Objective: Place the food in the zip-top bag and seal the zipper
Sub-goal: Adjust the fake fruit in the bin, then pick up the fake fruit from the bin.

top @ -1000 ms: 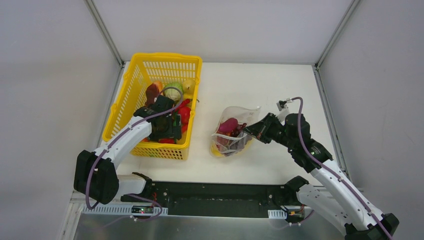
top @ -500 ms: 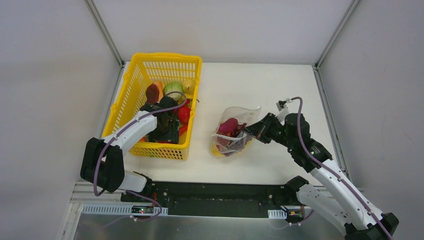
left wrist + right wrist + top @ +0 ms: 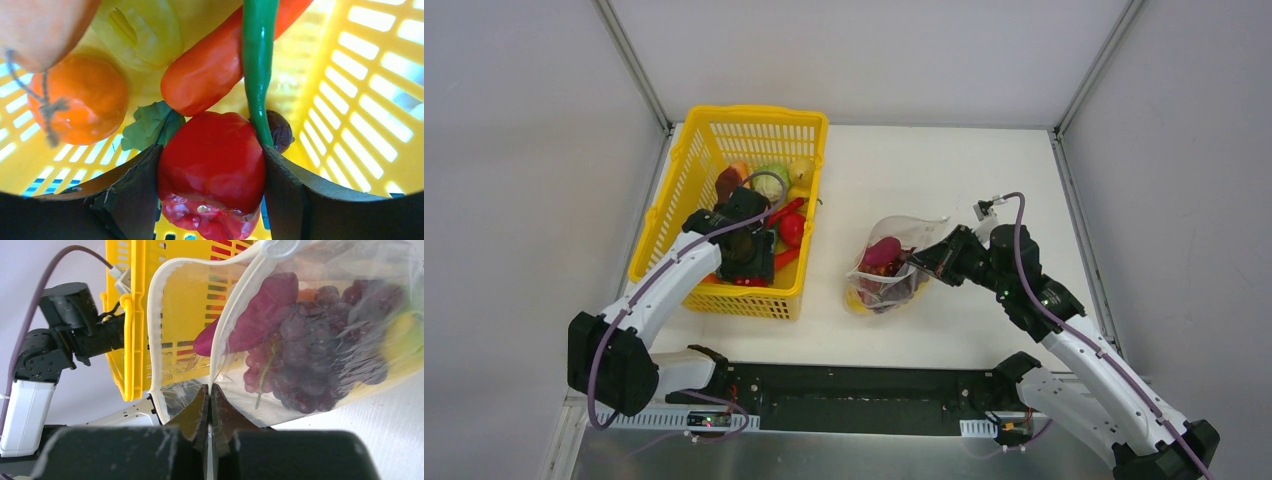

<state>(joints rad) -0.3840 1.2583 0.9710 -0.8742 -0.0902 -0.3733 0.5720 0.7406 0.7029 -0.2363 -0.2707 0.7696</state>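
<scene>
Food (image 3: 771, 181) is partly bagged: grapes (image 3: 320, 365) lie in the zip-top bag (image 3: 894, 270), its open zipper (image 3: 159, 300) pinched by my right gripper (image 3: 210, 396); my left gripper (image 3: 211, 152) clamps a red pepper (image 3: 212, 175) in the basket (image 3: 724, 125).

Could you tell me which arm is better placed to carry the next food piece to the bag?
Left: the left claw grips the red pepper in the yellow basket, ready to lift. The right claw is shut on the zipper, holding the zip-top bag open, so it looks occupied.
</scene>
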